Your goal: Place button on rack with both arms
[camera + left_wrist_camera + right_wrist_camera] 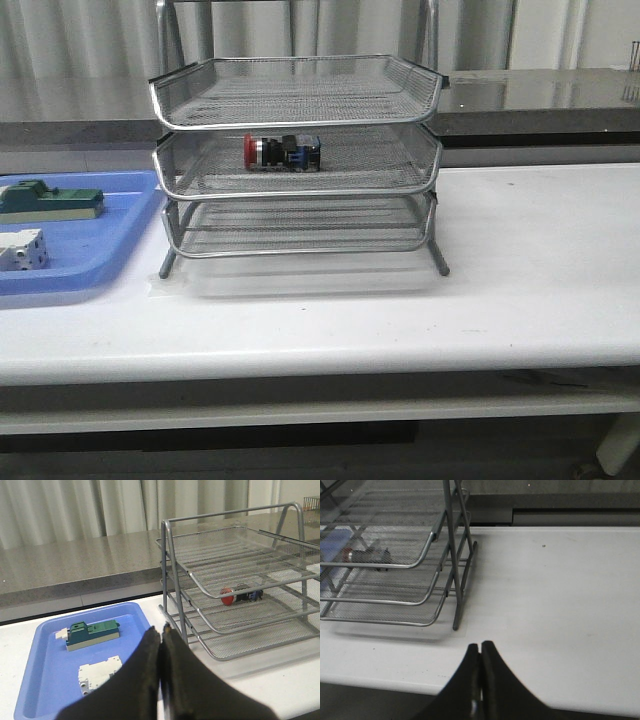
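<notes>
1. Button lies on its side in the rack's middle tier, toward 9 o'clock.
2. My left jaws and right jaws are pressed together, empty.
3. I'd judge it placed; I'd stay back from the wire.

The button is lying on its side in the middle tier of the rack, red head pointing left.

My left pincer has both fingers pressed together, tips touching, nothing between them. My right pincer is the same: fingers closed flat against each other, empty. Neither arm shows in my front view.
</notes>
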`<action>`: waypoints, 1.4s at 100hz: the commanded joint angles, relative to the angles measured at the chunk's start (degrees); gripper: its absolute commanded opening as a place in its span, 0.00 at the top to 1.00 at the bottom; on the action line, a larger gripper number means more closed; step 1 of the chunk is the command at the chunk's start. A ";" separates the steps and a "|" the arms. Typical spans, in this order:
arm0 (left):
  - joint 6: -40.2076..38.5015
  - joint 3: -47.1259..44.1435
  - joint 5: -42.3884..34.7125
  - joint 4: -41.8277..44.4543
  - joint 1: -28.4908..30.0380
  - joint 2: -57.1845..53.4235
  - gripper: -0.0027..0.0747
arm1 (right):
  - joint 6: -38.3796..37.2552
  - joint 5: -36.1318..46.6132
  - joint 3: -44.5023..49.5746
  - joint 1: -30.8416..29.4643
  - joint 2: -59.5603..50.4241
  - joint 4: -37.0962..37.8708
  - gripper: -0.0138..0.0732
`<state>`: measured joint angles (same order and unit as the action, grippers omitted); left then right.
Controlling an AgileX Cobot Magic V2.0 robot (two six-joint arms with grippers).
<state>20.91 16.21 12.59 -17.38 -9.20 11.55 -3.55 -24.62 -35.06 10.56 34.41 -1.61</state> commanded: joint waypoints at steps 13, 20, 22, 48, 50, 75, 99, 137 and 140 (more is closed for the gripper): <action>-0.64 1.74 -4.59 -0.87 0.08 0.41 0.99 | 0.51 3.47 -1.44 -0.33 -2.10 0.42 0.91; -0.64 1.74 -4.59 -0.87 0.08 0.41 0.99 | 0.51 3.47 -1.44 -0.33 -2.10 0.42 0.91; -0.64 1.74 -4.59 -0.87 0.08 0.41 0.99 | 0.51 3.37 -1.44 -0.33 -2.09 0.42 0.91; -0.64 1.74 -4.59 -0.87 0.08 0.41 0.99 | 0.51 3.26 -1.44 -0.33 -2.09 0.42 0.91; -0.64 1.74 -4.59 -0.87 0.08 0.41 0.99 | 0.51 3.26 -1.44 -0.33 -2.09 0.42 0.91; -0.64 1.74 -4.59 -0.87 0.08 0.41 0.99 | 0.51 3.82 -0.91 -0.33 -2.36 0.64 0.91; -0.64 1.74 -4.59 -0.87 0.08 0.41 0.99 | 0.51 12.95 7.22 -0.41 -9.67 1.61 0.91; -0.64 1.74 -4.59 -0.87 0.08 0.41 0.99 | 0.51 15.98 21.65 -4.46 -26.24 2.27 0.91; -0.64 1.74 -4.59 -0.87 0.08 0.41 0.99 | 0.51 16.02 22.81 -4.46 -27.53 2.27 0.91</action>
<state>20.91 16.21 12.59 -17.38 -9.20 11.55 -3.55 -13.89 -13.24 6.46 9.32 0.00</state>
